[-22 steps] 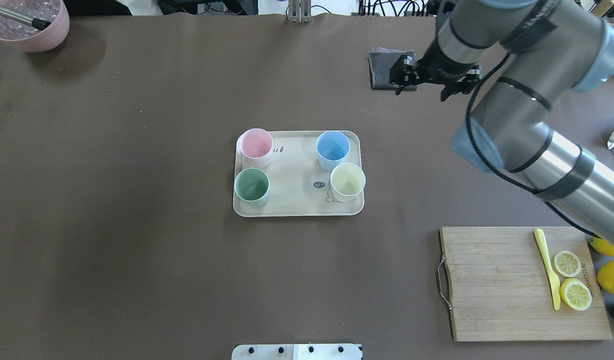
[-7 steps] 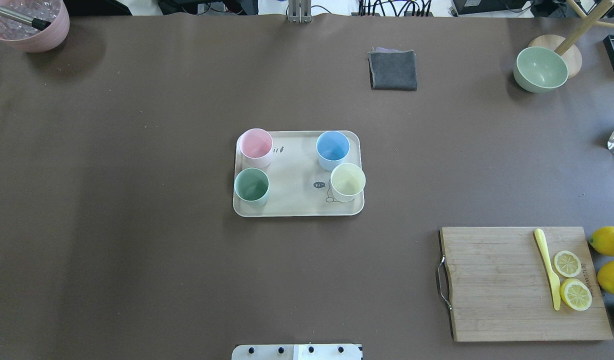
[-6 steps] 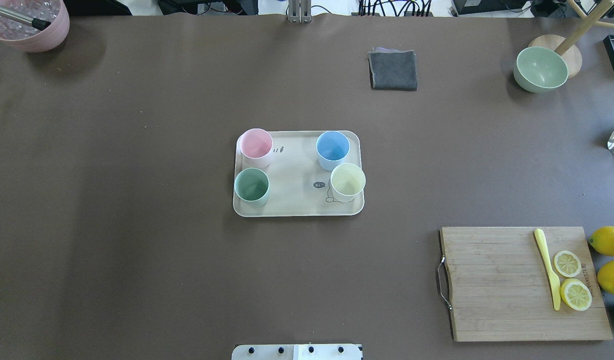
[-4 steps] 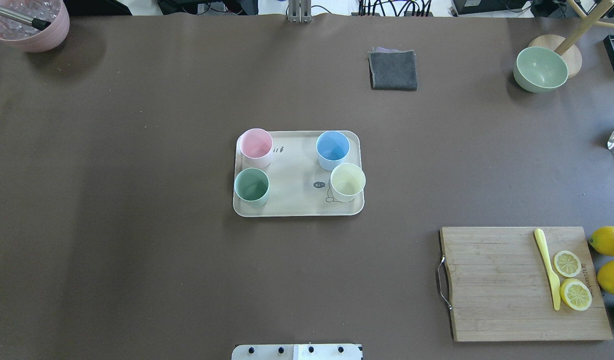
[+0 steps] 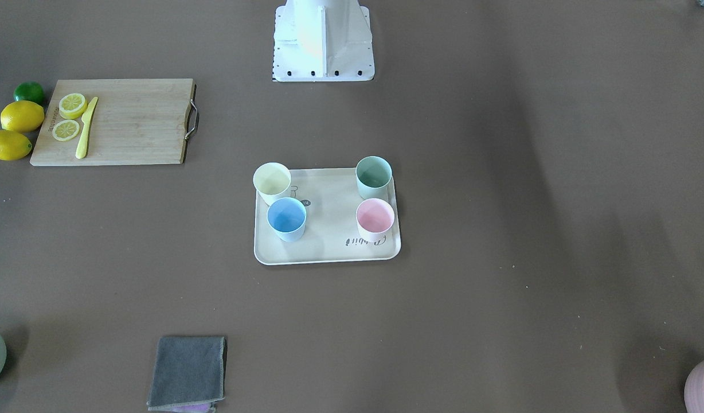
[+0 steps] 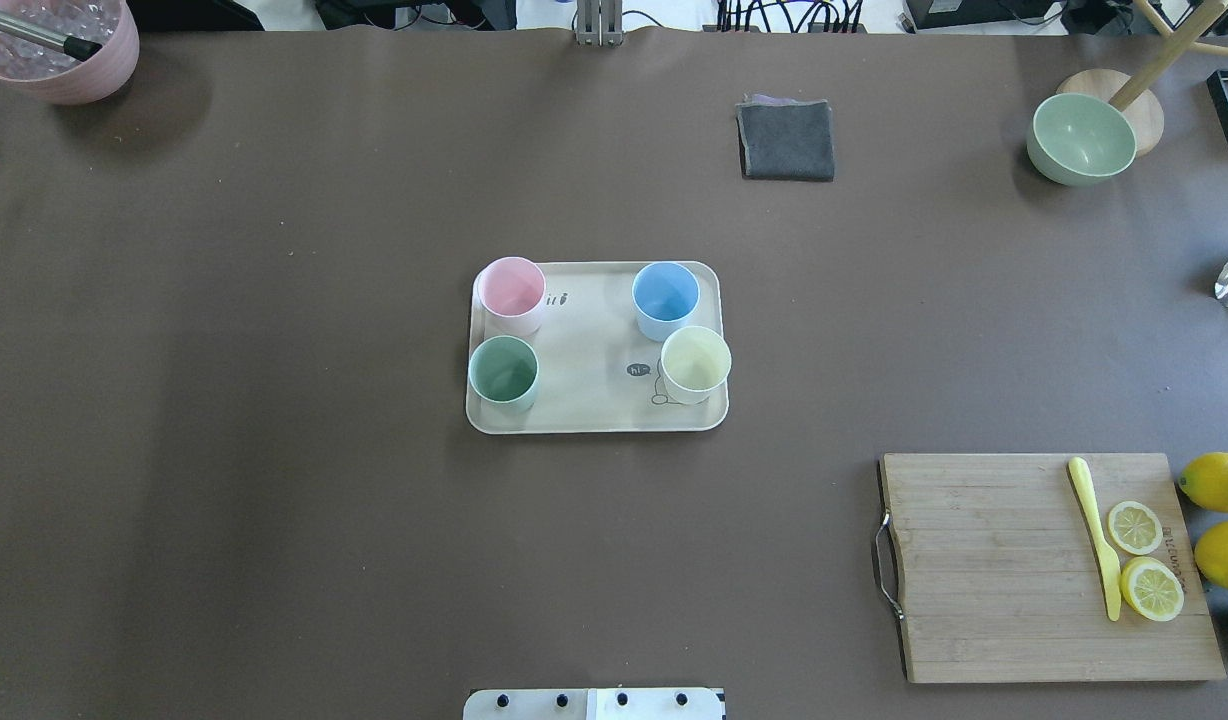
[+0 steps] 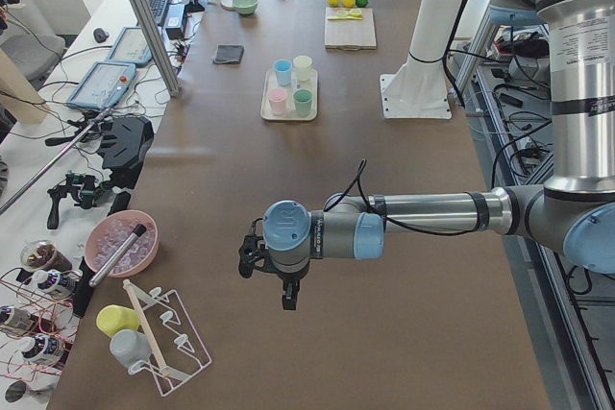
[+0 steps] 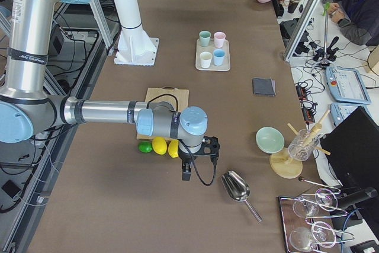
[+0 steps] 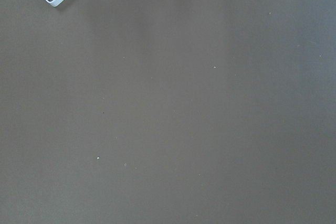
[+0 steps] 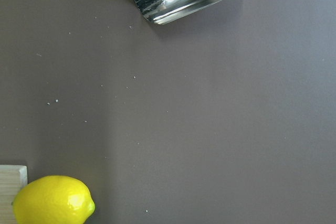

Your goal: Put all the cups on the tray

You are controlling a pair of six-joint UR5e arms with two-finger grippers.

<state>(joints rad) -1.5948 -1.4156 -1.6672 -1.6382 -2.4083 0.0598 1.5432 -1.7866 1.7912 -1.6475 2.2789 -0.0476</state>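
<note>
- All four cups are seen upright on the cream tray (image 6: 594,345) at the middle of the bench (image 6: 274,450).
- The pink cup (image 6: 511,290) and the mint green cup (image 6: 503,370) are placed at the tray's left end in the overhead view, the pink one farther from the robot.
- The light blue cup (image 6: 665,295) and the pale yellow cup (image 6: 695,362) are set at the right end, close together.
- The left hand (image 7: 287,295) is held over bare bench near the mauve-pink pot (image 7: 120,242), well apart from the tray; it is wide open.
- The right hand (image 8: 185,173) is held above the bench between the lemons (image 8: 160,145) and a metal scoop (image 8: 237,188); it is wide open too.
- Nothing is seen gripped by either hand.
</note>
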